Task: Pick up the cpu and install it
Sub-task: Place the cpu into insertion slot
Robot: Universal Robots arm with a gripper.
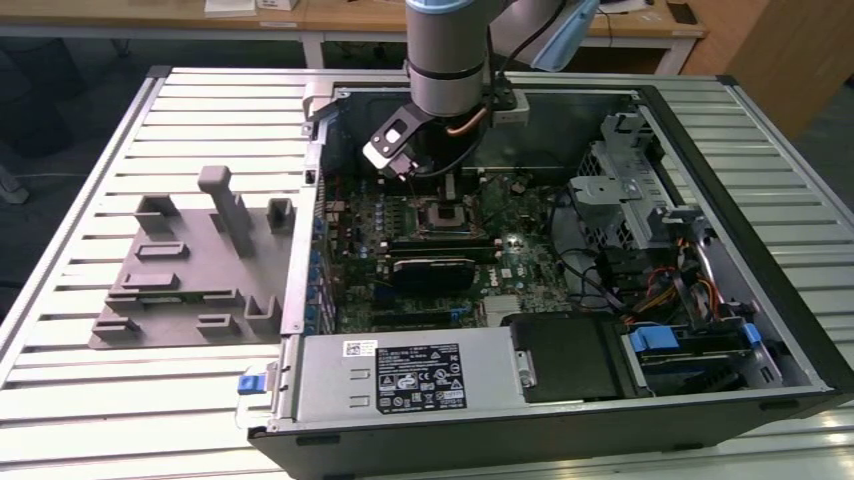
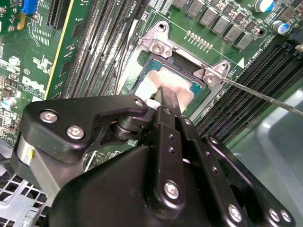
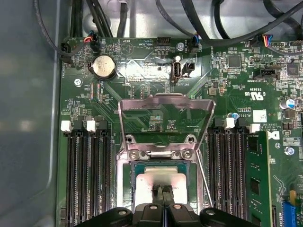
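The cpu (image 3: 163, 178), a flat silvery square, lies level in the open socket (image 2: 156, 47) on the green motherboard (image 3: 142, 71). It also shows in the second wrist view (image 2: 158, 81). My gripper (image 3: 163, 197) hangs straight over it, fingers shut together, tips on the chip's top. The same tips show in the second wrist view (image 2: 166, 97). They don't grip the chip's edge. The socket's metal load plate (image 3: 163, 118) stands tipped up and open. In the exterior view the gripper (image 1: 434, 185) is low inside the computer case (image 1: 747, 250), over the socket (image 1: 441, 218).
A thin socket lever (image 2: 265, 97) sticks out beside the socket. Black memory slots (image 3: 87, 175) flank it on both sides. A grey plastic plate with upright blocks (image 1: 187, 270) lies at the exterior view's left. The power supply (image 1: 400, 375) and drive cage (image 1: 627, 190) crowd the case.
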